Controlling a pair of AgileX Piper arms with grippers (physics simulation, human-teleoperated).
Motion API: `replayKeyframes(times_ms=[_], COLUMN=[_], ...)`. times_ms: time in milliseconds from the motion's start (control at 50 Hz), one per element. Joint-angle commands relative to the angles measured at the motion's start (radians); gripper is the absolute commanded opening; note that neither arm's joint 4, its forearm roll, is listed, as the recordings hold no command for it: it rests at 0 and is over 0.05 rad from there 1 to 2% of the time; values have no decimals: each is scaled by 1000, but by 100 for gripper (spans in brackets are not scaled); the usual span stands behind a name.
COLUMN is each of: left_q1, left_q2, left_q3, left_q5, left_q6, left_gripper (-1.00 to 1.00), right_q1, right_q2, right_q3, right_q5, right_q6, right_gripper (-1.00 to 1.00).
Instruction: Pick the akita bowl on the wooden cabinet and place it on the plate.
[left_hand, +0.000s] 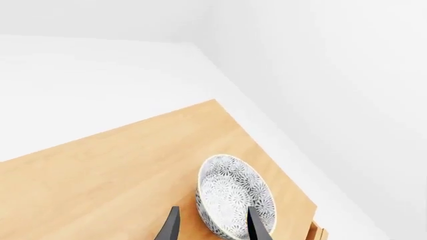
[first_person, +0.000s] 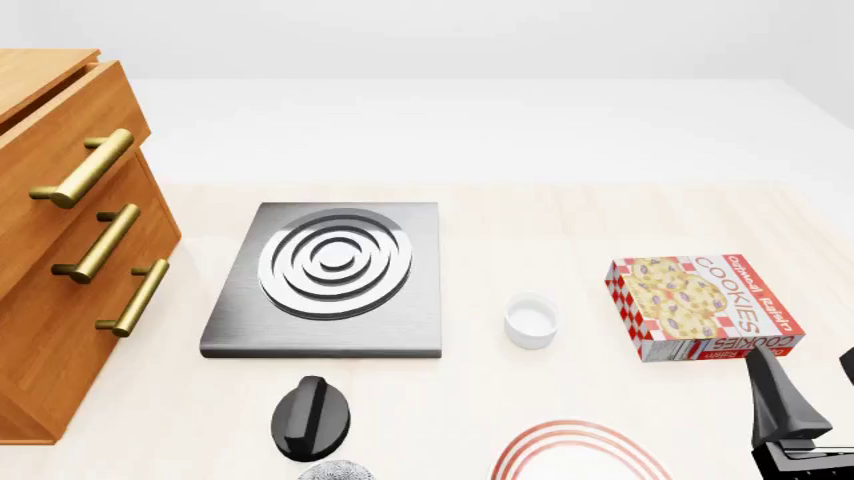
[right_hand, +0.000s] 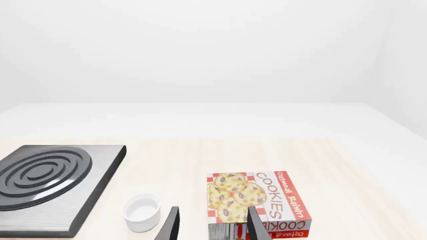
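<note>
Your left gripper (left_hand: 212, 227) hangs over the top of the wooden cabinet (first_person: 60, 250), fingers spread and nothing between them, one dark finger over the akita bowl (left_hand: 233, 196) and the other out over bare wood beside it. So I judge this as the approach to the pick: the bowl sits upright near the cabinet top's far corner, not yet gripped. Your next move calls for lowering until the rim wall sits between the fingers, then closing on it; watch that corner edge, a nudge could slide the bowl off. Moving right across the table, the grey stove slab (first_person: 327, 280) with silver rings lies just beside the cabinet, and a black knob (first_person: 310, 417) sits in front of it. The small white cup (first_person: 530, 321) stands in the middle, and the plate (first_person: 583, 455) shows only its red-ringed far rim at the near edge. That carry has to clear the slab and knob. Further right, the cookie box (first_person: 705, 305) lies flat. Your right gripper (right_hand: 212, 227) waits there, parted and empty, near the box.
</note>
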Motion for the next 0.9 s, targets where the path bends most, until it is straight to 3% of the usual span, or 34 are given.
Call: replayKeyframes(times_ms=[20, 320, 340, 360, 380, 400, 500, 620, 900], left_q1=[0, -8, -9, 5, 8, 11, 51, 37, -49], left_q2=[40, 58, 21, 15, 6, -8, -19, -75, -209], left_q3=[9, 12, 55, 52, 56, 52, 48, 101, 92], left_q5=[-23, -53, -117, -118, -127, -126, -128, -169, -87], left_q6=[-10, 0, -37, -25, -21, 7, -12, -83, -208], left_gripper=[100, 100, 100, 100, -100, -100, -100, -100, -100], right_q1=[0, 0, 0, 0, 0, 0, 0, 0, 0], right_q2=[0, 0, 0, 1, 1, 1, 1, 0, 0], right_q3=[0, 1, 1, 1, 1, 1, 1, 0, -1], right_q5=[0, -2, -2, -1, -1, -1, -1, 1, 1], right_q6=[0, -1, -1, 0, 0, 1, 1, 0, 0], right_gripper=[100, 100, 100, 100, 100, 100, 100, 100, 100])
